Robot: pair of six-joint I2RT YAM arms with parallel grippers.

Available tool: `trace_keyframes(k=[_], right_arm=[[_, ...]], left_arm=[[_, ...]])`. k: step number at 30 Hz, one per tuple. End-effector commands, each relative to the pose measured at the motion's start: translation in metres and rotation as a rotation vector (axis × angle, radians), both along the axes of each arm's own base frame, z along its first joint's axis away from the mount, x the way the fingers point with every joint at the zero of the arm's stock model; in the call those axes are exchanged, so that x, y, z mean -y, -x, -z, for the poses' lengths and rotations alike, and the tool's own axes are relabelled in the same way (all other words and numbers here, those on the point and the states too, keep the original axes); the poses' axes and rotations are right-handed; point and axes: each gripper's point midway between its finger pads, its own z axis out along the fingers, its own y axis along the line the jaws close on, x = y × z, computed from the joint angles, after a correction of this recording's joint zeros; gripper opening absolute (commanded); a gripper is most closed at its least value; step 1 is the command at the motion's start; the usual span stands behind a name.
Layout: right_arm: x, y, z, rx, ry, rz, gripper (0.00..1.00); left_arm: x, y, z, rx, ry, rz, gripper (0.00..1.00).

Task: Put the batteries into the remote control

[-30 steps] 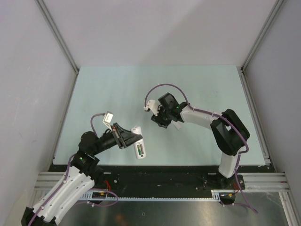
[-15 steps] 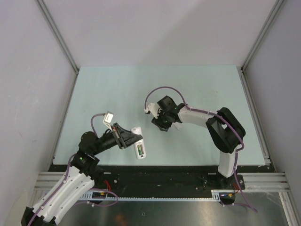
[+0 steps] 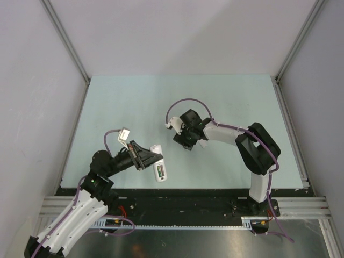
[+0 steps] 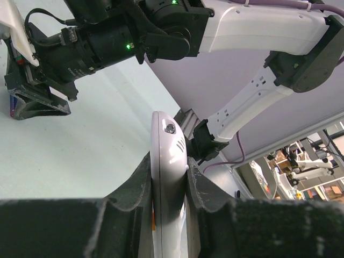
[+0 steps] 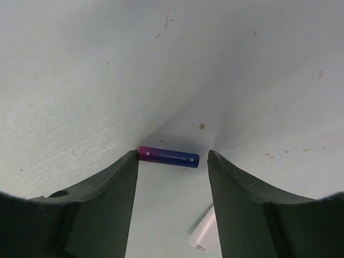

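Note:
My left gripper is shut on the white remote control and holds it off the table, back side up. A green battery lies in its open recess. In the left wrist view the remote control stands edge-on, clamped between both pads of the left gripper. My right gripper is down at the table, open. In its wrist view the purple-blue battery lies flat across the gap of the right gripper. The battery's magenta end touches the left fingertip; a small gap separates its blue end from the other fingertip.
A small white plastic piece lies on the table just to the right of the battery, under the right gripper. The pale green table is walled by grey panels on three sides, with a black rail along the near edge.
The right gripper has shifted slightly left and down over the purple-blue battery and its jaws have widened. The left arm and the remote have not moved.

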Motion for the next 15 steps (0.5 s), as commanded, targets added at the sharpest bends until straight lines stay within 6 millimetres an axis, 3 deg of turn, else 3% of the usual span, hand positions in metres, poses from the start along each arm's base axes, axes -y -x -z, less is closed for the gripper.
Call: trace_keyframes(k=[1,6,12,15], right_arm=[[-0.005,-0.011,-0.017,0.046,-0.017,0.023,0.6],[-0.007,-0.018,-0.027,0.083,-0.035,0.047,0.67],[-0.023,-0.031,-0.087,0.205,-0.179,0.091,0.93],[-0.024,-0.036,-0.111,0.244,-0.231,0.174,0.95]], left_arm=[[0.0,0.001,-0.016,0.071,0.027,-0.003,0.0],[0.0,0.0,-0.016,0.071,0.025,-0.004,0.0],[0.0,0.0,-0.017,0.078,0.025,-0.003,0.0],[0.0,0.001,-0.019,0.081,0.028,-0.003,0.0]])
